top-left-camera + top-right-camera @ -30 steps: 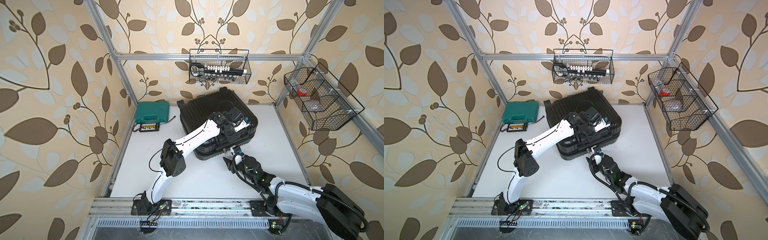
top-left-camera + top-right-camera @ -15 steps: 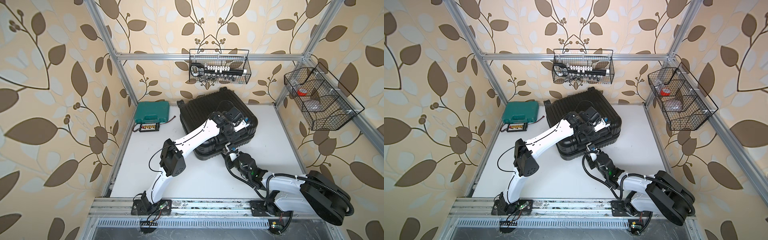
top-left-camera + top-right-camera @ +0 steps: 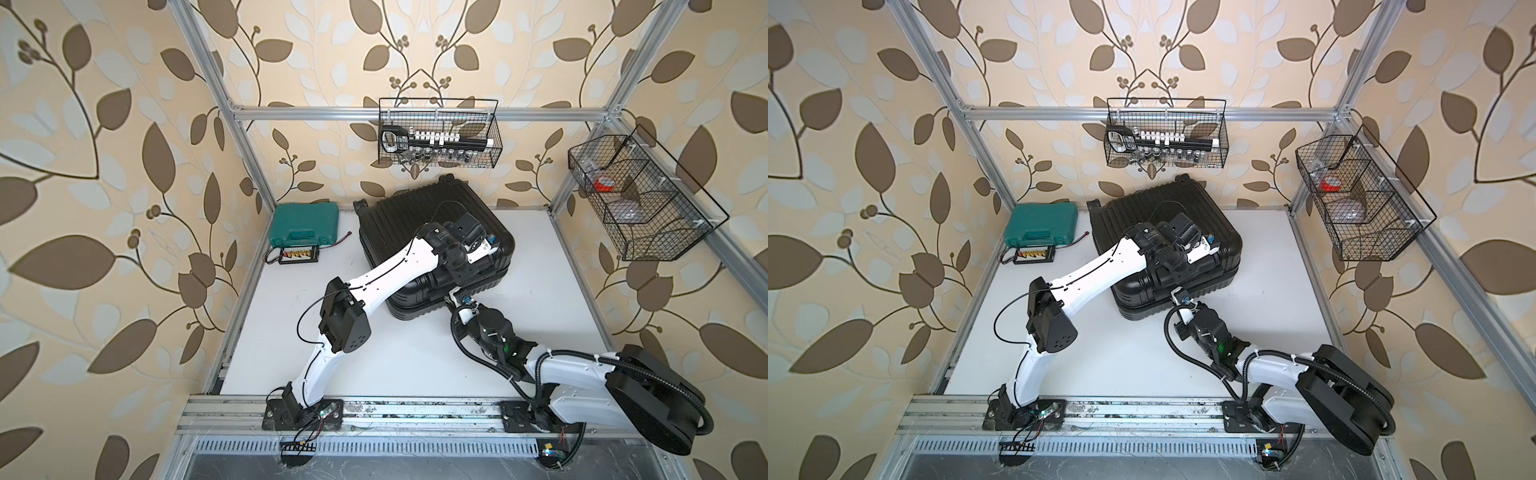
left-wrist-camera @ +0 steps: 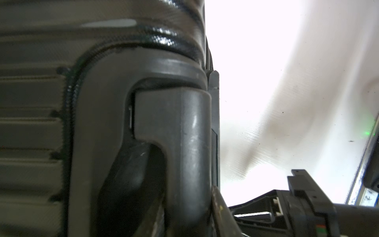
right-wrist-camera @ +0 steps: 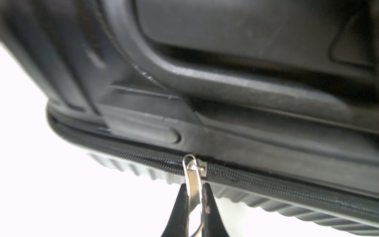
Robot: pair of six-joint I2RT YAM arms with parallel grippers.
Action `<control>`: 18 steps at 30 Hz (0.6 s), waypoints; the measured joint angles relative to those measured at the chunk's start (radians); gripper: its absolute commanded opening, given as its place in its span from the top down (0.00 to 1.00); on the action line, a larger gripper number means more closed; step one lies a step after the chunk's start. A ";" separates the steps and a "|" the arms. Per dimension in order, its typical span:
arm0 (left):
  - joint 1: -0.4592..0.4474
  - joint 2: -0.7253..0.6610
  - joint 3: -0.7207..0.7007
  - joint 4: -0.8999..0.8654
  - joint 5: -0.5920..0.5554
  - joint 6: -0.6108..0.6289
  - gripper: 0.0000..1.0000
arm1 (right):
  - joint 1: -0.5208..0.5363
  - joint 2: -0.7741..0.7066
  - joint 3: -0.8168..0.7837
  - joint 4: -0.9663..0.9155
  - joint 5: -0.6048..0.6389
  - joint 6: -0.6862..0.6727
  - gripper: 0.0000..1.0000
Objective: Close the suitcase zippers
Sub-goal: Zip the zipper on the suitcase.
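Note:
The black ribbed suitcase (image 3: pixel 399 224) (image 3: pixel 1133 216) lies flat at the back of the white table. My left gripper (image 3: pixel 461 275) (image 3: pixel 1177 270) reaches down over its near side. In the left wrist view the gripper (image 4: pixel 188 205) is shut on the suitcase's black handle (image 4: pixel 184 133), with one finger (image 4: pixel 220 207) on either side. My right gripper (image 3: pixel 455 297) (image 3: pixel 1177 296) is low at the suitcase's near edge. In the right wrist view it (image 5: pixel 194 190) is shut on the silver zipper pull (image 5: pixel 193 176). The black zipper track (image 5: pixel 266 181) runs along the seam on both sides of the slider.
A teal tool case (image 3: pixel 303 222) and a small black board with cables (image 3: pixel 298 254) sit at the back left. One wire basket (image 3: pixel 438 137) hangs on the back wall above the suitcase, another (image 3: pixel 636 199) on the right wall. White table (image 3: pixel 415 365) lies between the arms.
My right gripper has shifted a little at the suitcase's near edge and closed on the zipper pull. The left arm and the suitcase have stayed put.

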 measured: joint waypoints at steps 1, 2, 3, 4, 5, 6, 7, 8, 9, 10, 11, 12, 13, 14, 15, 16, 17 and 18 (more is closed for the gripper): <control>0.000 -0.001 0.000 -0.004 0.000 0.000 0.83 | 0.000 -0.011 -0.005 -0.005 -0.009 0.003 0.97; 0.000 -0.002 0.000 -0.009 0.001 0.000 0.83 | -0.001 -0.026 -0.012 -0.008 -0.020 0.008 0.97; -0.001 -0.004 0.000 -0.014 0.002 0.000 0.83 | -0.002 -0.039 -0.020 -0.010 -0.031 0.012 0.98; -0.001 -0.005 0.000 -0.019 0.003 -0.001 0.83 | -0.002 -0.049 -0.026 -0.011 -0.037 0.016 0.98; -0.001 -0.006 0.000 -0.023 0.005 -0.001 0.83 | -0.002 -0.060 -0.033 -0.013 -0.044 0.019 0.98; -0.002 -0.007 0.000 -0.025 0.005 -0.002 0.83 | -0.002 -0.067 -0.036 -0.017 -0.047 0.023 0.97; -0.002 -0.007 0.000 -0.026 0.006 -0.002 0.83 | -0.002 -0.071 -0.036 -0.022 -0.049 0.026 0.97; -0.002 -0.007 0.000 -0.027 0.006 -0.002 0.83 | -0.002 -0.072 -0.036 -0.024 -0.051 0.026 0.97; -0.002 -0.007 0.000 -0.028 0.007 -0.002 0.83 | -0.002 -0.071 -0.036 -0.027 -0.053 0.027 0.97; -0.002 -0.007 0.000 -0.028 0.008 -0.002 0.83 | -0.002 -0.069 -0.036 -0.027 -0.059 0.027 0.97; -0.002 -0.007 0.000 -0.028 0.008 -0.002 0.83 | -0.001 -0.064 -0.036 -0.024 -0.066 0.027 0.98; -0.002 -0.007 0.000 -0.029 0.008 -0.001 0.83 | 0.000 -0.058 -0.034 -0.022 -0.066 0.029 0.98; -0.002 -0.007 0.000 -0.031 0.008 -0.001 0.83 | -0.002 -0.047 -0.031 -0.019 -0.066 0.029 0.98; -0.002 -0.007 0.000 -0.033 0.008 -0.001 0.83 | -0.002 -0.035 -0.027 -0.017 -0.066 0.033 0.97; -0.002 -0.007 0.000 -0.034 0.008 -0.001 0.83 | -0.002 -0.027 -0.023 -0.015 -0.066 0.034 0.97; -0.002 -0.007 0.000 -0.035 0.008 0.000 0.83 | -0.002 -0.018 -0.019 -0.013 -0.066 0.034 0.96; -0.002 -0.007 0.000 -0.036 0.008 0.000 0.83 | -0.002 -0.010 -0.014 -0.012 -0.066 0.034 0.96; -0.001 -0.007 0.000 -0.037 0.008 0.001 0.83 | -0.002 -0.003 -0.010 -0.012 -0.066 0.037 0.96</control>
